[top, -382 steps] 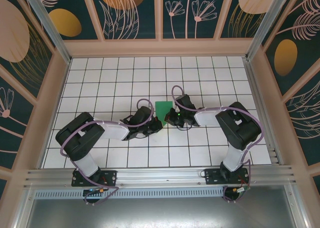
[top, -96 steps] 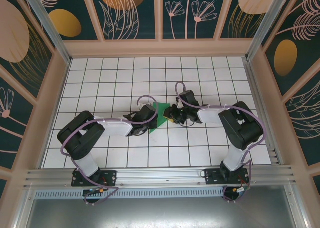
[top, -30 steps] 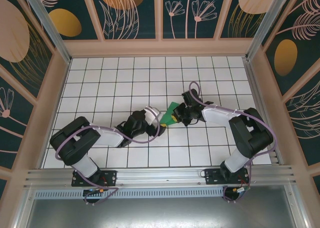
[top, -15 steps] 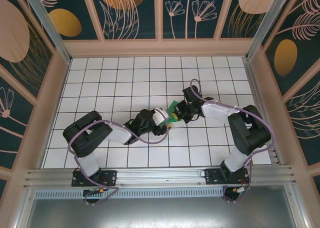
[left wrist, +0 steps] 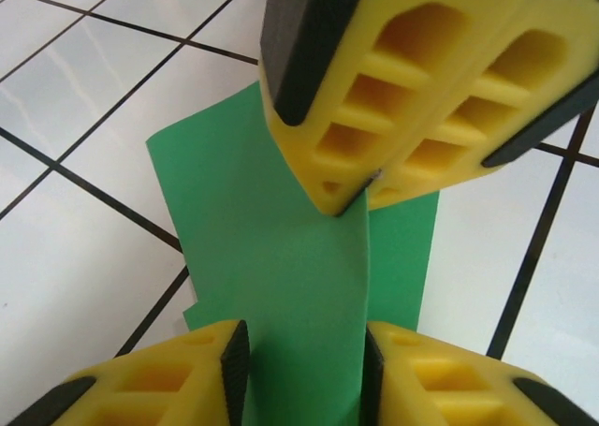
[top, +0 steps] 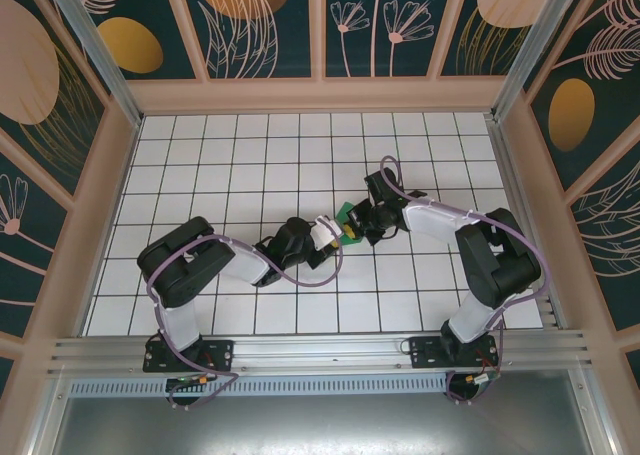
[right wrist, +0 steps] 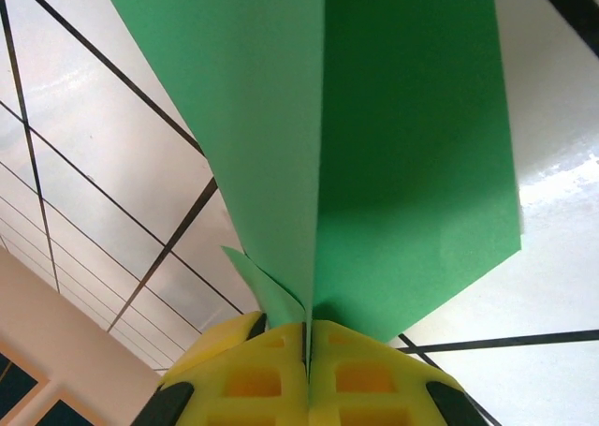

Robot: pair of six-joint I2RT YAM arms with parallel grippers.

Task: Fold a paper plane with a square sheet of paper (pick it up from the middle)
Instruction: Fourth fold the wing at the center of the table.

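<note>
Arms meet mid-table: right end effector clamps the folded paper, left end effector half-open astride it.

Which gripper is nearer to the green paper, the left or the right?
Right. The right gripper is shut on the raised fold of the paper; the left gripper straddles that fold, jaws open around it.

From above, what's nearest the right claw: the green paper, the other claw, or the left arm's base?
1. green paper, pinched in the right gripper.
2. left gripper, just to its left.
3. left arm's base, at the near-left edge.
</note>
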